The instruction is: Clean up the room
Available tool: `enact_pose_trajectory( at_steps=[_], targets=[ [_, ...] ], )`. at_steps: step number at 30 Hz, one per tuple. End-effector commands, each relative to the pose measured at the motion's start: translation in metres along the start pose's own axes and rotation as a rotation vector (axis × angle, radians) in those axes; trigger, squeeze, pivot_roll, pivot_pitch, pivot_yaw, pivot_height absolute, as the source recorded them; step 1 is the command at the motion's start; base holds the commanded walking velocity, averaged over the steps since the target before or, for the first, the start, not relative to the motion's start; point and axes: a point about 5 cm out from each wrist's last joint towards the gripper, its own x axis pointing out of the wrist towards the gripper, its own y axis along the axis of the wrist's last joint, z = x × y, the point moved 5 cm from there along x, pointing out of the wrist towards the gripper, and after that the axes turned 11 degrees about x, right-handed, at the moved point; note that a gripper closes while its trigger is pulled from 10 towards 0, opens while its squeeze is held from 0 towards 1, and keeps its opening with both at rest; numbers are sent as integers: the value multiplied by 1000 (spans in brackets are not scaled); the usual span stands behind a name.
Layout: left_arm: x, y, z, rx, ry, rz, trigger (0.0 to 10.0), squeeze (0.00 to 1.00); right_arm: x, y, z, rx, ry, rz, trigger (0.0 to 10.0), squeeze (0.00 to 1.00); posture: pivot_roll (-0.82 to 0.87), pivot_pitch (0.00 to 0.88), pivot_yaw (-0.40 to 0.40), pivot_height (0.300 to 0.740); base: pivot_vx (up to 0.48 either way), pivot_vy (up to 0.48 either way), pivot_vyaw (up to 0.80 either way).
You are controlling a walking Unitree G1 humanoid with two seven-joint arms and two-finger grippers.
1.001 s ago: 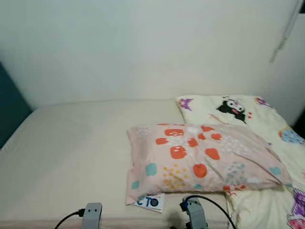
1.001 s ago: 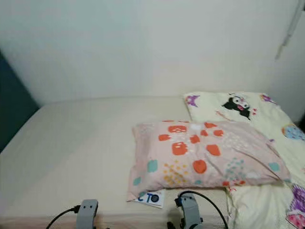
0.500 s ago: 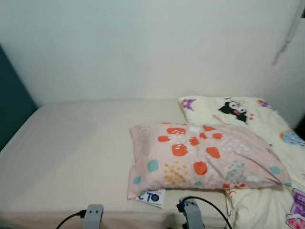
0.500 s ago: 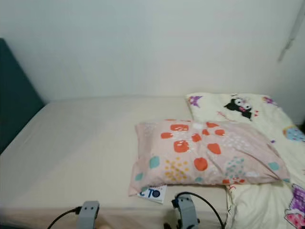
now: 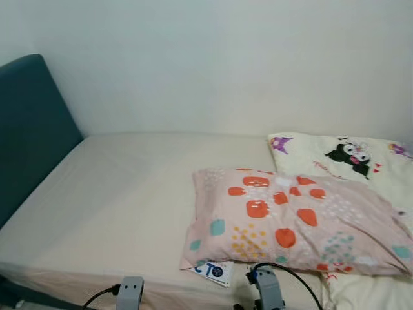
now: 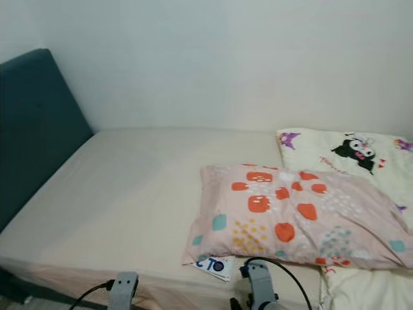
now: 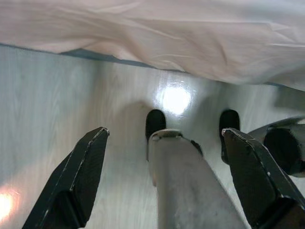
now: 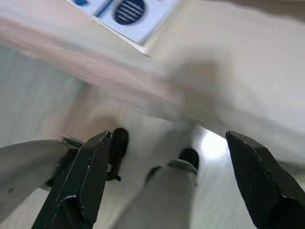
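A pink pillow with orange and teal spots lies on the bed's cream sheet, near the front edge. A white card with blue print pokes out from under its front corner and is also in the right wrist view. A cream quilt with cartoon figures lies behind and to the right of the pillow. Both arms hang low in front of the bed. My left gripper is open over the floor. My right gripper is open just below the mattress edge.
A teal headboard stands at the bed's left end, and a pale wall runs behind the bed. The sheet's hem hangs over a glossy light wood floor. My own legs and feet are between the fingers in both wrist views.
The camera has turned left: the headboard has come well into view and the pillow and quilt sit further right in the picture. Nothing on the bed has moved.
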Motion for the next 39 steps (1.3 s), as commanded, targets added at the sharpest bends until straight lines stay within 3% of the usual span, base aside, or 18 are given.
enact_pose_trajectory(
  at_steps=[1,9,26,30,39],
  targets=[
    [0,1,1,-11,-8,5,10000,0,2,-2,-6,11,11,-6,10000,0,-119,0,25,700,0,0,0],
    [0,1,8,-4,-42,7,10000,0,1,-2,-4,10,4,-6,10000,0,-123,0,22,700,0,-425,0],
    [0,1,8,-27,-36,11,10000,0,1,-5,-3,2,0,-19,10000,0,-121,0,17,700,0,0,0],
    [1,2,14,2,-74,15,10000,0,1,-6,-3,6,-4,-22,10000,0,-126,0,22,700,0,-360,0],
    [1,6,18,-61,-89,35,10000,0,0,-6,2,22,-36,-23,10000,0,-129,0,22,700,0,-308,0]
  ],
)
